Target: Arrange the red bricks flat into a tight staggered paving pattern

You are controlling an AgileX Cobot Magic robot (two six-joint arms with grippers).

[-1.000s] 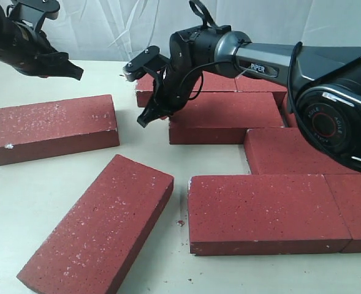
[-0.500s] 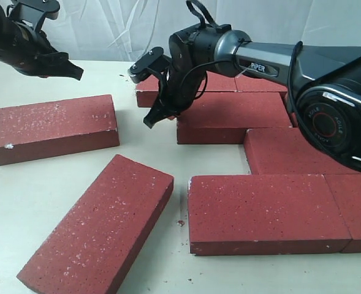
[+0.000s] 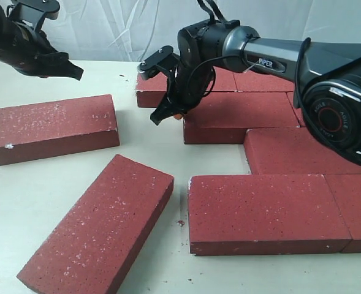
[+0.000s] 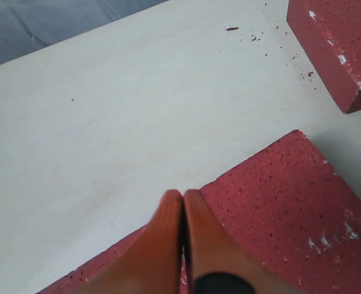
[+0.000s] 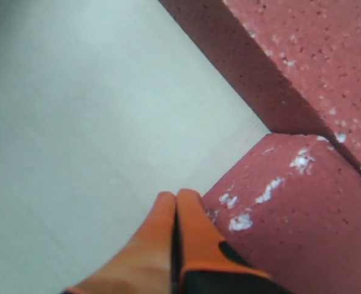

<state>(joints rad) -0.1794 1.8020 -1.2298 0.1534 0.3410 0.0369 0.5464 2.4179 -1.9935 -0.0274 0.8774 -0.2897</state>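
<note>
red brick (image 3: 244, 115) at closed right pincer (image 3: 159, 117) has slid rightward.

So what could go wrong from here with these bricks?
The right pincer is shut by one corner of the second-row brick. Pressing off-centre there could twist it and open a gap. Red crumbs beside the front brick might stop the angled brick closing tight.

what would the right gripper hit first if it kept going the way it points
Most likely the bare table: the right gripper, jaws shut, angles down past the corner of the brick beside it. Depth is unclear, but nothing else shows in that line.
</note>
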